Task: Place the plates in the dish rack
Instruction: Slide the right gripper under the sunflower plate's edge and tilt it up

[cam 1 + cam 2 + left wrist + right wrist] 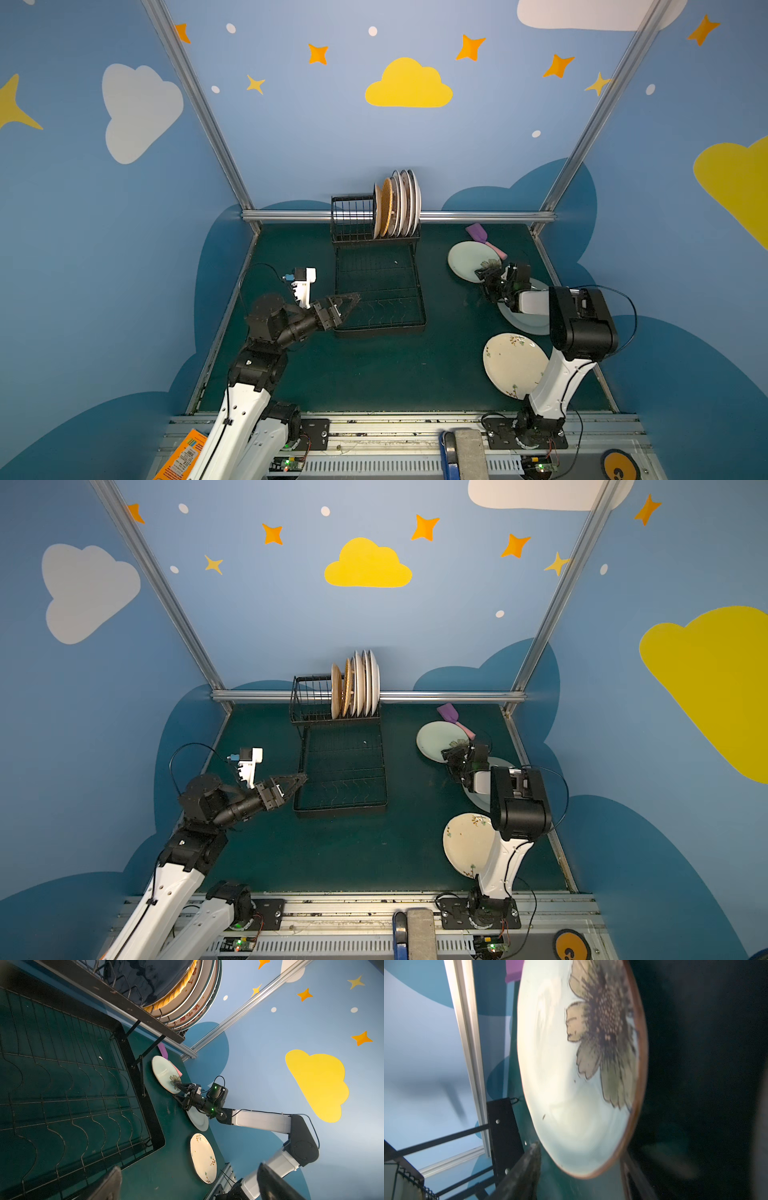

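Whether right pincer [177, 1090] grips plate [163, 1071] is unclear.

The rim of the pale green plate [571, 1105] with a brown flower is sitting between the dark fingers [521, 1172] of the right gripper [580, 1152]. The black dish rack [502, 1126] is showing farther off.

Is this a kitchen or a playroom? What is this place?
Probably a robot practice booth, not a kitchen: a left arm and right arm mounted on a rail, cloud-and-star walls, and a dish rack with plates on a green table.
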